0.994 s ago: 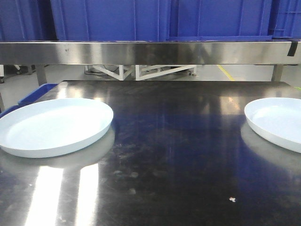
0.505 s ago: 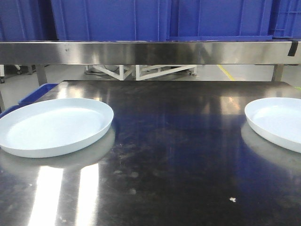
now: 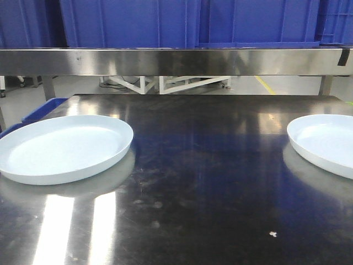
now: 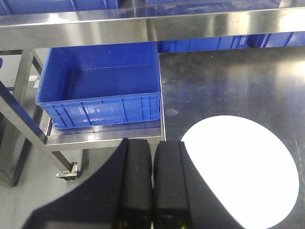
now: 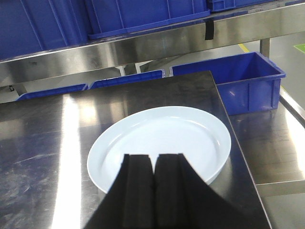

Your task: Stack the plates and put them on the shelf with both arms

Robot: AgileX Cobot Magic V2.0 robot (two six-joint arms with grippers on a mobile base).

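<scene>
The glossy pale bluish-white round plate on the left (image 3: 63, 148) lies flat on the dark steel table (image 3: 209, 182), well apart from its twin plate at the right (image 3: 325, 143). Both look stiff, slick and breakable (probably light, too), so I judge the low upturned rim the only hold. My left gripper (image 4: 152, 191) is clenched on nothing well above the height of its plate. My right gripper (image 5: 153, 191), likewise closed and empty, hangs over its plate's near rim.

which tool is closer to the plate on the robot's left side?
Left. The left tool, shut, hangs well above the height of that plate, near the edge of the table. The right tool, also shut, hovers at the near rim of the other plate, across the table.
</scene>
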